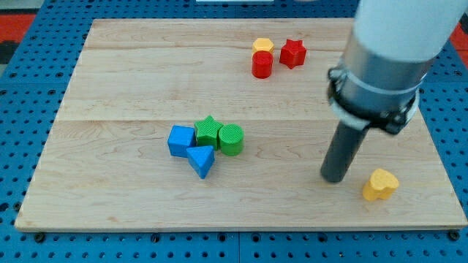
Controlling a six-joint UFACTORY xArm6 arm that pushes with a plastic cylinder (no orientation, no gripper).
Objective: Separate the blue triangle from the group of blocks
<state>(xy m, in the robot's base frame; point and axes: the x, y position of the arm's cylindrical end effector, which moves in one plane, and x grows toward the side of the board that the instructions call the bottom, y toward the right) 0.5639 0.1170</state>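
The blue triangle [201, 160] lies at the bottom of a tight group left of the board's middle. It touches the blue cube [180, 140] on its upper left and sits just below the green star [208, 132] and the green cylinder [231, 139]. My tip [334, 177] is moving at or just over the board far to the view's right of this group, clear of all of its blocks. A yellow heart [381, 184] lies just right of my tip.
A yellow hexagon [263, 46], a red cylinder [262, 64] and a red star [292, 52] cluster near the view's top. The arm's large white and grey body [387, 58] covers the upper right. The wooden board [110, 73] sits on a blue pegboard.
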